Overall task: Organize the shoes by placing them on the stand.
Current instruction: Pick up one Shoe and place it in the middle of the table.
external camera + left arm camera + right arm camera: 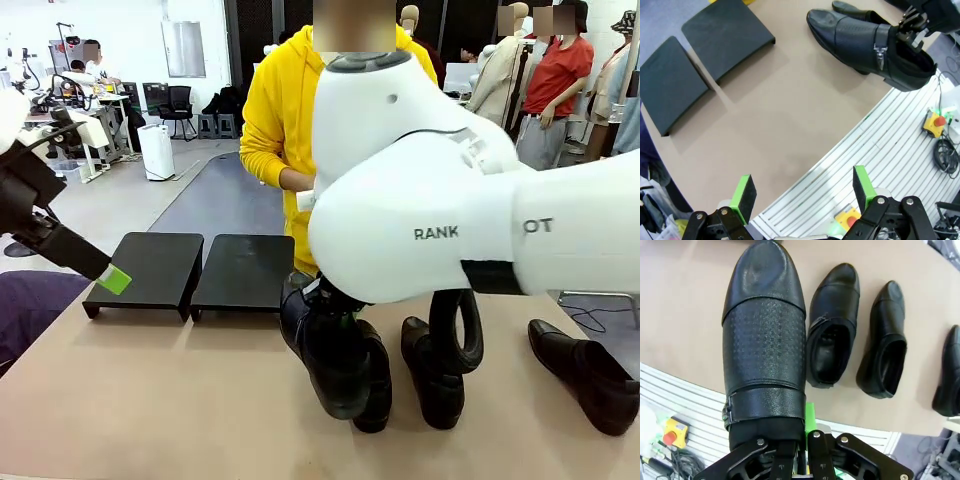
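Right end effector [802, 432]: clenched on the heel collar of one black shoe [764, 340]. This held shoe was raised off the desk [150, 400] near its middle, with the toe tilted downward.

Left end effector [802, 192]: released, with the jaws wide apart and the green pads [743, 192] gripping nothing. It hung above the near left side of the desk.

The second shoe [832, 340] and third shoe [885, 340] lay side by side on the desk, just to the robot's right of the held shoe. The fourth shoe [947, 375] lay farther right, apart from that pair.

The stand was two matte-black platforms. The left platform [145, 270] and right platform [243, 272] sat close together on the far left part of the desk. The held shoe was nearer to the robot than the right platform and just to its right.

A person in a yellow hooded top [275, 110] stood at the far side.
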`<state>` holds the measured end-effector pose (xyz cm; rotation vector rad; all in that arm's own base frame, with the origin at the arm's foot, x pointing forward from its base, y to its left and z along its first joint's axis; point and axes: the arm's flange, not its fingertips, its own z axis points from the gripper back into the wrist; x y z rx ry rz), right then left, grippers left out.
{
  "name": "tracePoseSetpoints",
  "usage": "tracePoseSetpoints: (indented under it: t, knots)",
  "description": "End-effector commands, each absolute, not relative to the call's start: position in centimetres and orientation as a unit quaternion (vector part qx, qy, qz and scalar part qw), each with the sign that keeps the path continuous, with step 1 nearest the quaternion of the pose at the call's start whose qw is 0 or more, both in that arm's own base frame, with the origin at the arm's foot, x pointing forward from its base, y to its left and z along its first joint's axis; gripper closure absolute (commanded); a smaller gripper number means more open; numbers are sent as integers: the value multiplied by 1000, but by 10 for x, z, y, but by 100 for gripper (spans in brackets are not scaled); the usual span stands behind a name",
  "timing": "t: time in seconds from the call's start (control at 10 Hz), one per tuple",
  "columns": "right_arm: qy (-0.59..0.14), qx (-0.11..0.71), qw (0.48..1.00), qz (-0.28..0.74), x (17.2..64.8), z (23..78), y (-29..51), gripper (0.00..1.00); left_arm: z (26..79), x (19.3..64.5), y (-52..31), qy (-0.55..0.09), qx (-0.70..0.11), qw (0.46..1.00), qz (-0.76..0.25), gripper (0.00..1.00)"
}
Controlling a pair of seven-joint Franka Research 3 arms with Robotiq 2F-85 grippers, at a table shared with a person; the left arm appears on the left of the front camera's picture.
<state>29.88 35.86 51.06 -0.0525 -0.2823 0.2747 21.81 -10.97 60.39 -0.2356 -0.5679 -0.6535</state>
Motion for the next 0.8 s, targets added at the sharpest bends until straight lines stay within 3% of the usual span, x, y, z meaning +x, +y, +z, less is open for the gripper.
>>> tracePoseSetpoints:
  t: [0.0,0.2,0.5,0.7]
  knots:
    - [-104,-36,988,106,324,486,397,100,604,218,-109,-273,-123,898,-321,0]
    - [-82,-14,996,15,342,461,411,100,604,218,-109,-273,-123,898,-321,0]
    - [-46,42,998,19,363,427,426,100,604,218,-109,-273,-123,898,-321,0]
    - [-28,34,999,20,383,404,436,100,604,218,-109,-273,-123,898,-321,0]
